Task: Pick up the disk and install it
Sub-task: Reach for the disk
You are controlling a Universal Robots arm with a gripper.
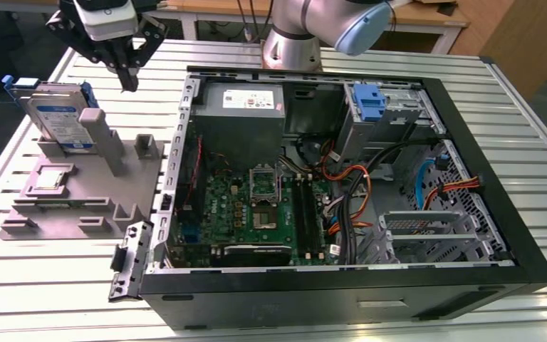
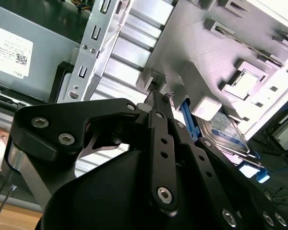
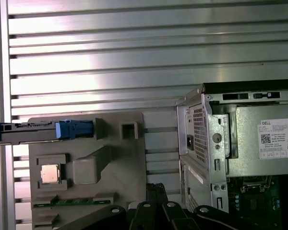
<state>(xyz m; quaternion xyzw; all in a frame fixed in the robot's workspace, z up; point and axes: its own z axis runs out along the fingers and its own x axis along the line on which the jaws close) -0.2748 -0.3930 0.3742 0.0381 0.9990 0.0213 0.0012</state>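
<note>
In the exterior view we see the jaws pressed together into one thin black point. They hold nothing and touch nothing, and they hang in the air. The disk [image 1: 57, 117] is below the jaws, a little to the exterior view's left of them. It stands on its edge in a grey plastic stand [image 1: 74, 196] on the ribbed metal surface [image 1: 45, 285]. The disk is flat and silver-grey, with a white-and-blue label and blue rails. To the exterior view's right of the jaws lies the open black computer case [image 1: 350, 303]. Inside it we see a grey power box [image 1: 240, 107], a green board [image 1: 250, 206], orange and black wires [image 1: 350, 192] and a blue bracket [image 1: 369, 103].

In the second wrist view the black jaws meet at their tip, closed on nothing. Just past the tip is the grey stand [image 2: 221, 52]. The disk [image 2: 225, 136] sits in it, apart from the jaws.

In the first wrist view the disk [image 3: 29, 130] shows edge-on as a thin strip in the stand [image 3: 110, 163], well apart from the jaws. A small square chip [image 3: 49, 173] lies in a pocket of the stand. The case [image 3: 201, 139] is off to the side of the jaws.
</note>
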